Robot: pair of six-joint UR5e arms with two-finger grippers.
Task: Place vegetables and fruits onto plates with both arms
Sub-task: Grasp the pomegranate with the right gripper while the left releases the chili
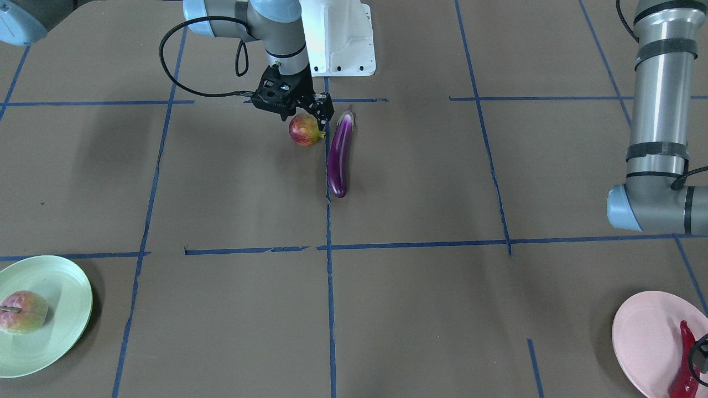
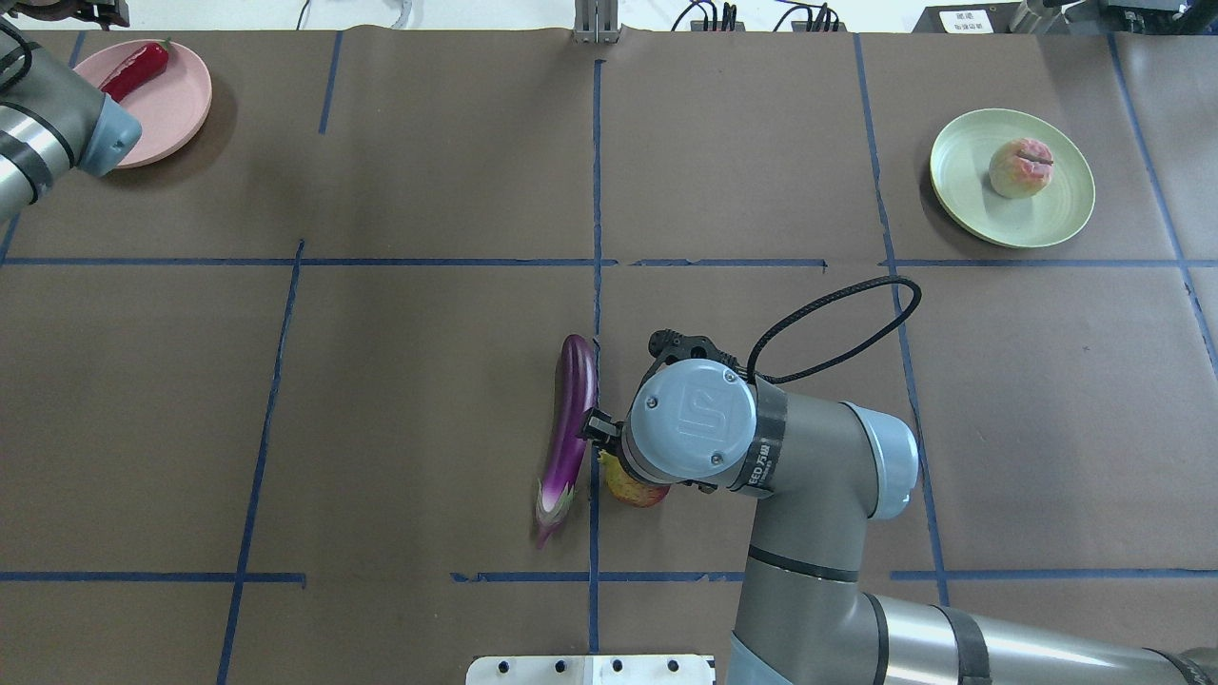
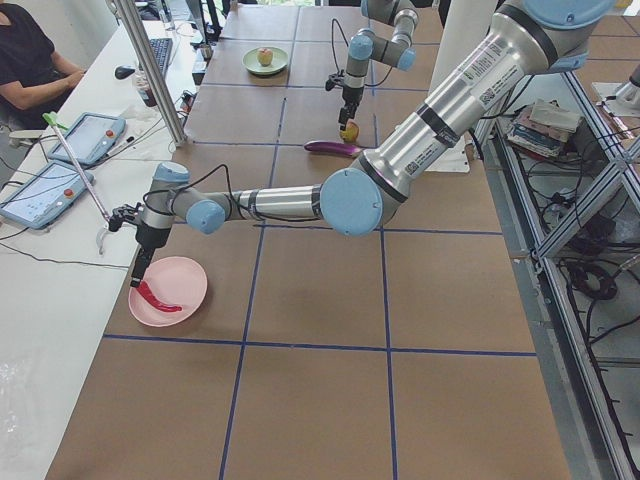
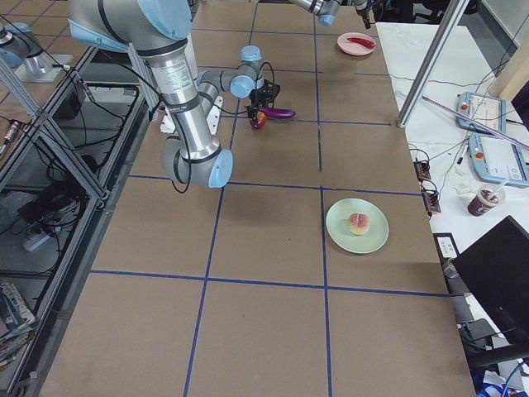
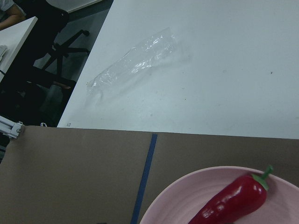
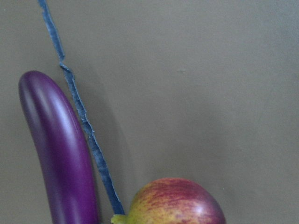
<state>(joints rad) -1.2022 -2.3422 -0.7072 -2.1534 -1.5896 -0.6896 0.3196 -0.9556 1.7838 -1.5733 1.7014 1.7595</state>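
Observation:
My right gripper (image 1: pixel 305 117) hangs just over the mottled red-yellow fruit (image 1: pixel 305 131) on the table, its fingers apart on either side of the fruit's top. The purple eggplant (image 1: pixel 339 155) lies right beside that fruit; both show in the right wrist view, eggplant (image 6: pixel 56 149) and fruit (image 6: pixel 175 203). The peach (image 1: pixel 22 312) sits on the mint green plate (image 1: pixel 61 287). The red chili pepper (image 5: pixel 231 200) lies on the pink plate (image 5: pixel 177 205). My left gripper (image 3: pixel 137 272) hovers at the chili's end; I cannot tell whether it is open.
The white robot base (image 1: pixel 340 38) stands just behind the fruit and eggplant. A white side table with tablets (image 3: pixel 45 190) and a seated person runs along the far edge by the pink plate. A crumpled clear plastic wrap (image 5: pixel 133 65) lies there.

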